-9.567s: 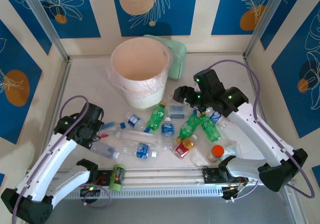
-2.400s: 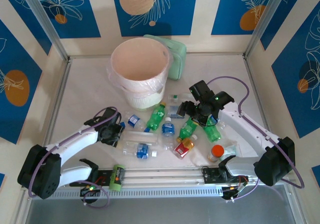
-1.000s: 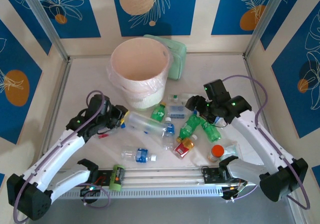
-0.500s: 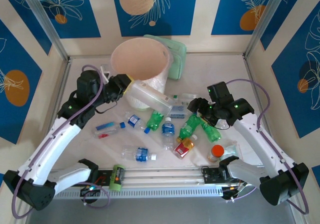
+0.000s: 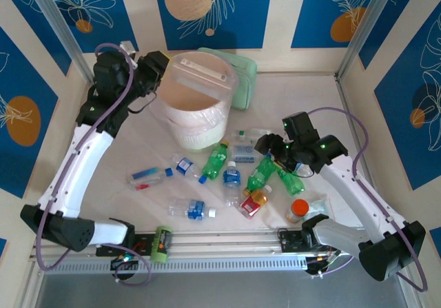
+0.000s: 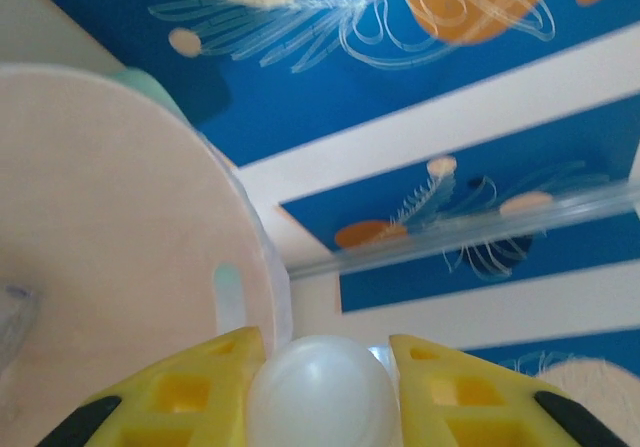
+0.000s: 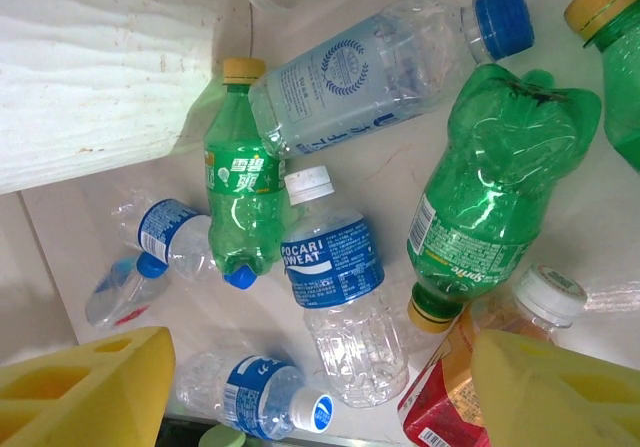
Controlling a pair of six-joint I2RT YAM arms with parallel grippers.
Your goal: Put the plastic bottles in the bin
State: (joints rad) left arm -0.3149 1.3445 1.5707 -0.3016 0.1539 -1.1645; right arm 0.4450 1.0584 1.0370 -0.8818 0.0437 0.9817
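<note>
Clear plastic, long and fairly wide: the big bottle [image 5: 198, 80] hangs level over the mouth of the bin [image 5: 196, 134], held at its neck end by the left claw [image 5: 164, 72], whose yellow fingers [image 6: 170, 397] are clamped on the white cap [image 6: 318, 387]. The step in hand looks like the drop, and the bottle's length is the catch, since it spans most of the opening and could bridge the rim or snag the bag lining if let go flat. Better to tip the free end down into the bin first, bring the neck inside the rim, then part the fingers and lift straight up. The right claw [image 5: 270, 147] hovers with its fingers apart and empty above the other bottles [image 7: 335, 287] lying on the table [image 5: 117, 129], a crumpled green bottle [image 7: 490, 187] among them; it should stay low there, away from the bin, until the left arm is clear
</note>
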